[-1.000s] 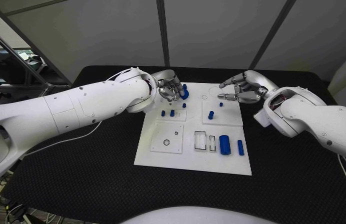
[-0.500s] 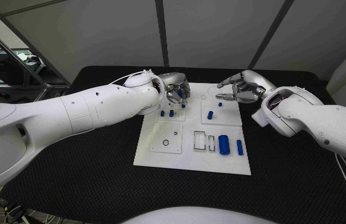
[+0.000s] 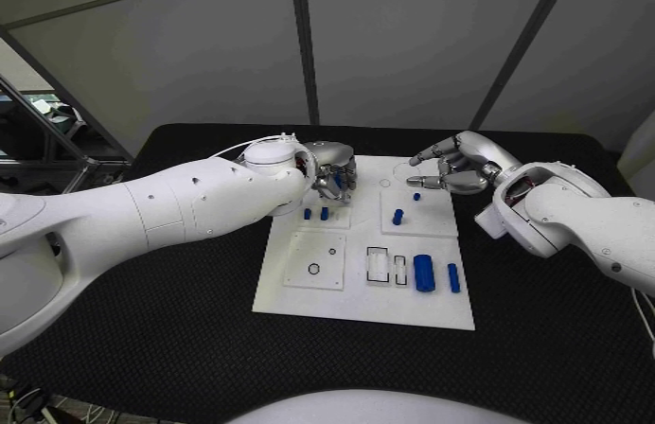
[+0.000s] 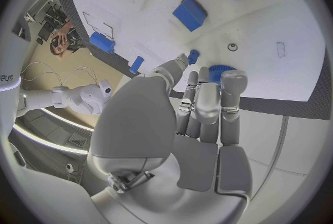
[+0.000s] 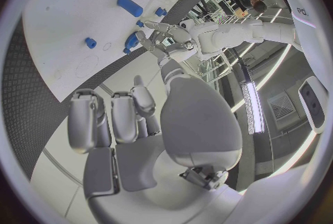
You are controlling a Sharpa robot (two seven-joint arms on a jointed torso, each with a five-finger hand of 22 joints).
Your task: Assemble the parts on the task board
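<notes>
The black table (image 3: 164, 329) has bare room toward 6 o'clock. The white task board (image 3: 358, 301) lies mid-table with small blue parts (image 3: 425, 273) on it. At 12 o'clock, the left hand (image 3: 330, 173) reaches for a blue part (image 4: 219, 71). The right hand (image 3: 457, 167) hovers at 1 o'clock, fingers apart, holding nothing.

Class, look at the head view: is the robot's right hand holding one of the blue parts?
No. The right hand hovers over the task board's far edge with nothing between its fingers.
</notes>
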